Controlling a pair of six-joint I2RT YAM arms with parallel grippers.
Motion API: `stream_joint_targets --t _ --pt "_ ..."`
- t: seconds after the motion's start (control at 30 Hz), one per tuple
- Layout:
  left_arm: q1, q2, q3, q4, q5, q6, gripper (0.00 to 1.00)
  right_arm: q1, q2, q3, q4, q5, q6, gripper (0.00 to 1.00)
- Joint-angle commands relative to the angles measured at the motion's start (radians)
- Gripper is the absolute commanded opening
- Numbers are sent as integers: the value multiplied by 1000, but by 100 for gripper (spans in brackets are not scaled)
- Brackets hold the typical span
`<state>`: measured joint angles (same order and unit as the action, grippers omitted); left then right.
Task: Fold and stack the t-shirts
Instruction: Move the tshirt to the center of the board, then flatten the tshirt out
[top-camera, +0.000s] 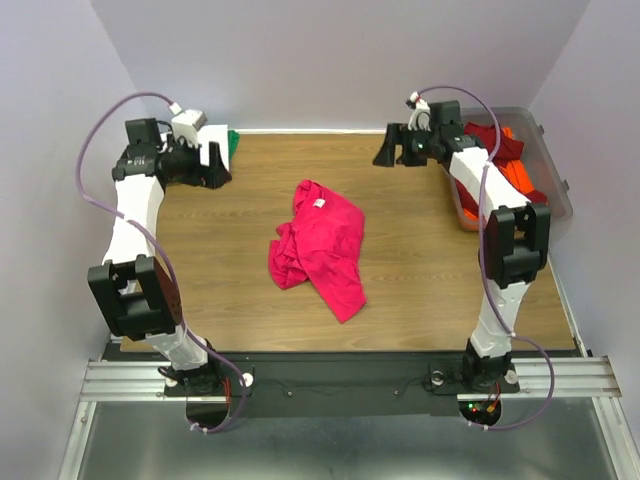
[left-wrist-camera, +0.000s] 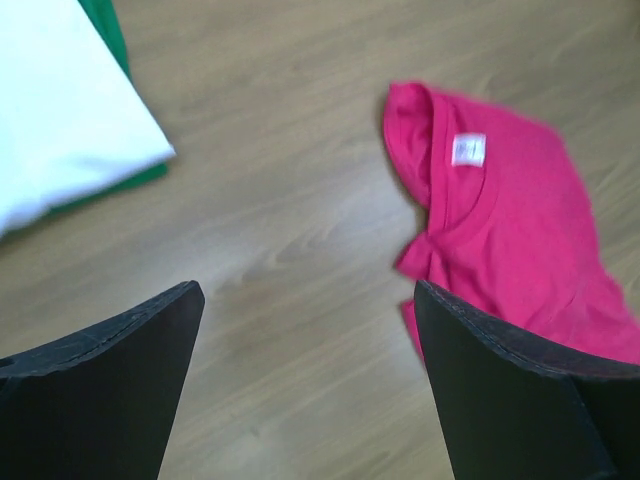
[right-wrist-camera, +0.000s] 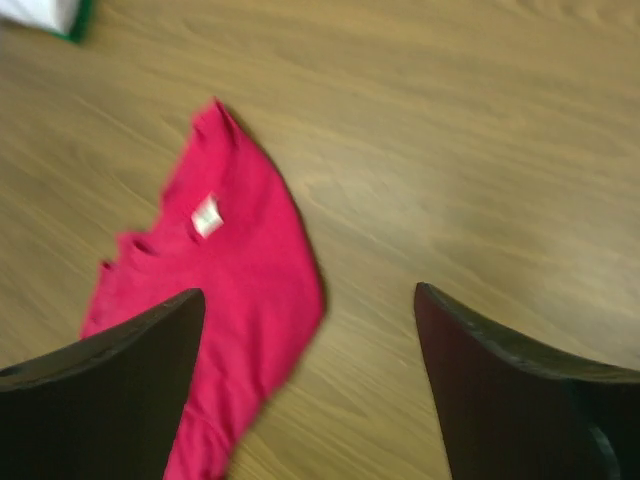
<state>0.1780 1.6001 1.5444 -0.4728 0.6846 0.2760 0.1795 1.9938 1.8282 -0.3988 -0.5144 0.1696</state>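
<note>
Presently, the left gripper (left-wrist-camera: 305, 292) hangs wide open and empty near the folded stack (left-wrist-camera: 60, 110). The pink tee (top-camera: 322, 245) lies crumpled mid-table, untouched. It looks soft, light and limp, best pinched at the collar (left-wrist-camera: 440, 170) or shoulders. The right gripper (right-wrist-camera: 305, 292) is also open and empty.

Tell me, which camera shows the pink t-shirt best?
The top external view: the whole pink t-shirt lies crumpled, nothing covering it. The left wrist view shows only its collar end with the white label, cut off by the frame. The right wrist view is blurred, a finger hiding part.
</note>
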Motion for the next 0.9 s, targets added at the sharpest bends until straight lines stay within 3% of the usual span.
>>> stream_joint_targets --t 0.0,0.17,0.27,0.37,0.47,0.67,0.87 --pt "-32 -66 -108 -131 -11 260 95 -41 -119 -55 -76 -10 -148 84" --pt "-175 -127 -234 -224 -83 465 76 -40 -139 -211 -249 -206 -255 67" --pt "-265 -144 -320 -214 -128 494 74 4 -156 -260 -377 -240 -390 63" --pt "-265 -117 -354 -193 -109 453 74 119 -222 -321 -417 -187 -534 62" --pt "-220 -68 -337 -182 -48 358 74 305 -251 -368 -411 -72 -625 59" --pt "-42 7 -293 -158 98 161 76 524 -176 -320 -388 31 -610 53" --pt "61 20 -283 -173 106 160 79 670 -116 -343 -383 137 -570 52"
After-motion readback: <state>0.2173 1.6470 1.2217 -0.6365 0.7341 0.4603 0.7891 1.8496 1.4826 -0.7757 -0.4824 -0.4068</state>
